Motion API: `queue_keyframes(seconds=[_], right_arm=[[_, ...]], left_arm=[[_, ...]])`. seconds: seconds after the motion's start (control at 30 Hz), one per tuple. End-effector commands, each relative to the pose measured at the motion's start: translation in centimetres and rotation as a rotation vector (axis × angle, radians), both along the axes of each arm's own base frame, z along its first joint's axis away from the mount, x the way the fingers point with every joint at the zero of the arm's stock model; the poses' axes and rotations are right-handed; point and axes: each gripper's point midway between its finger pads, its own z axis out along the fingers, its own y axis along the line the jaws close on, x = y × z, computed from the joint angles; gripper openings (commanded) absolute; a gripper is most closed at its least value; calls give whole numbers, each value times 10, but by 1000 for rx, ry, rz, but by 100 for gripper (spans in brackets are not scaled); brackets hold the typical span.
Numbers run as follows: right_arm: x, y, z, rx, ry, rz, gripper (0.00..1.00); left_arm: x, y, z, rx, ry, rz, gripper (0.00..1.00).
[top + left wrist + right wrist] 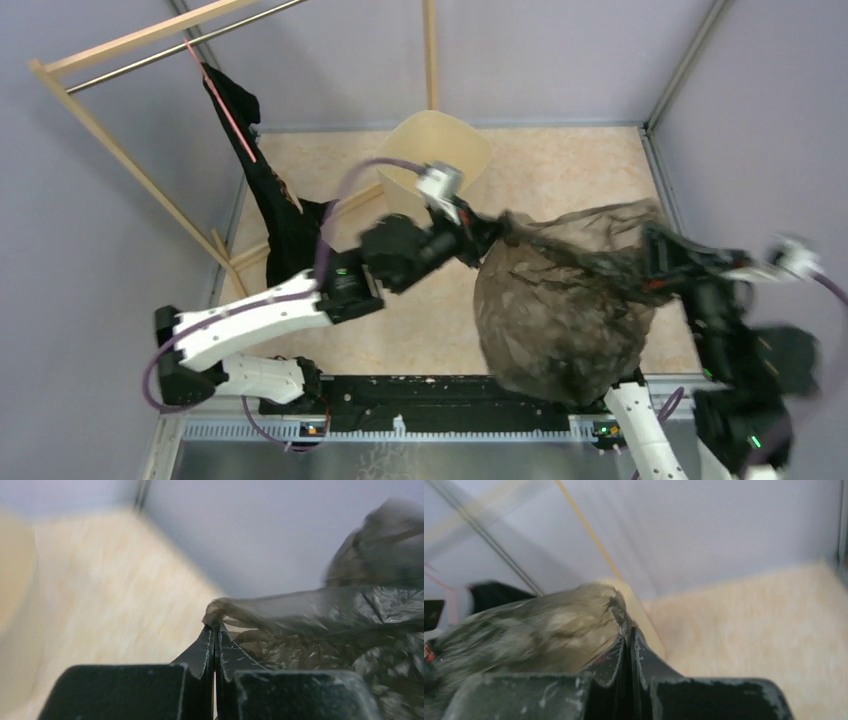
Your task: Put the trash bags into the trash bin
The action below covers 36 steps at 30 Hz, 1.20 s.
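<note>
Trash bag [560, 310]: translucent grey-brown film with dark crinkle lines. Trash bin [440, 150]: plain cream. Table [560, 170]: beige with pale mottling. Walls [90, 220]: flat lavender-grey. Hanging cloth [272, 205]: black, with pink strap [222, 100]. Rack [120, 150]: light wood. Left arm [250, 318]: white links, black joints. Cable [328, 220]: purple.

Partly hidden behind left arm [260, 315]: trash bin [455, 140]. Motion-blurred in both wrist views: trash bag [360, 615], tabletop [115, 605]. Cropped at edge there: bin.

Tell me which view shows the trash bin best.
Top external: the trash bin shows its open rim, partly behind the left arm. Right wrist shows only a cream sliver behind the trash bag; left wrist, a blurred cream edge.
</note>
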Motion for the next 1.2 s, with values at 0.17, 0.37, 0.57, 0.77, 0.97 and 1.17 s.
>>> queue_keyframes(seconds=[0.17, 0.37, 0.57, 0.77, 0.97, 1.17], right_arm=[[84, 36, -258, 28, 762, 145, 0], [94, 10, -69, -13, 427, 6, 0], [13, 7, 77, -39, -7, 33, 0], [28, 17, -19, -48, 84, 80, 0], [77, 39, -264, 12, 722, 169, 0], [74, 55, -219, 68, 642, 263, 0]], left_arm=[[23, -6, -192, 467, 282, 126, 0], [42, -8, -2, 251, -33, 172, 0], [10, 11, 83, 27, -198, 85, 0], [39, 6, -64, 256, -1, 223, 0], [24, 5, -247, 518, 317, 198, 0], [21, -8, -192, 455, 251, 135, 0]])
